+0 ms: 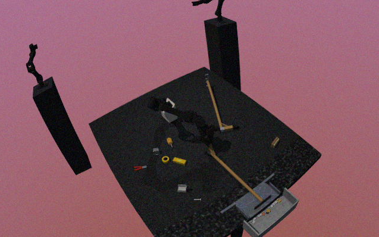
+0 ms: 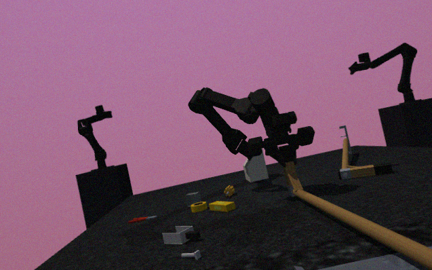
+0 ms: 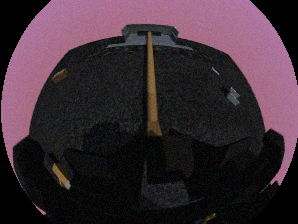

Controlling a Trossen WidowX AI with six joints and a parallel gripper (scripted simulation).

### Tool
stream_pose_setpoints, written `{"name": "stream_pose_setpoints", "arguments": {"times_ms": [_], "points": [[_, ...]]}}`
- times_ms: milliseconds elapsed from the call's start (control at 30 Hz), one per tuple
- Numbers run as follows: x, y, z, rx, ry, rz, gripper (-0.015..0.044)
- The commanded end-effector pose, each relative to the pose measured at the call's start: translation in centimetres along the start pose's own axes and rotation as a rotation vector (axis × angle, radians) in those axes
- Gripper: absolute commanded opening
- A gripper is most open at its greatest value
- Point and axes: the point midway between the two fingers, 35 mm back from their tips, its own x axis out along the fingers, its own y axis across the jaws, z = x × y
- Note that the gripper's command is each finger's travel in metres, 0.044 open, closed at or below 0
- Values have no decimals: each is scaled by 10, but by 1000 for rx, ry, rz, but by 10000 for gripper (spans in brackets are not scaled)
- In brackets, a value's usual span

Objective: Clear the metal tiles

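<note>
My gripper (image 1: 209, 144) (image 2: 290, 162) is shut on the upright wooden grip of the long scraper (image 1: 236, 175) (image 2: 359, 225) (image 3: 151, 80). The scraper's handle runs from below my fingers to the steel bench plate (image 1: 244, 205) (image 2: 376, 264). Its dark blade (image 1: 260, 204) lies across the plate, near the catch-box end. I see no tiles on the bare part of the plate; the strip right at the blade is too dark to tell. The catch box (image 1: 292, 205) (image 3: 150, 27) is at the plate's far end. Several small white and orange tiles (image 1: 268, 211) lie inside it along its near side.
A second wooden-handled tool (image 1: 215, 104) (image 2: 345, 154) lies beside the arm. A wooden block (image 1: 275, 142) (image 3: 60, 75) lies near one table edge. On the other side are a yellow box (image 1: 179, 161) (image 2: 222, 206), a tape roll (image 1: 165, 159), red pliers (image 1: 139, 168) and a grey tray (image 1: 182, 188).
</note>
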Motion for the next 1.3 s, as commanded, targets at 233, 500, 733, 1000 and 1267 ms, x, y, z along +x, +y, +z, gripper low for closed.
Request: {"name": "stream_pose_setpoints", "arguments": {"times_ms": [233,500,733,1000,1267], "points": [[-13,0,-6,7,-9,-1,0],[-20,0,-14,7,-10,0,0],[-26,1,-20,6,-10,0,0],[-33,1,-28,6,-10,1,0],[-40,1,-36,6,-10,2,0]]}}
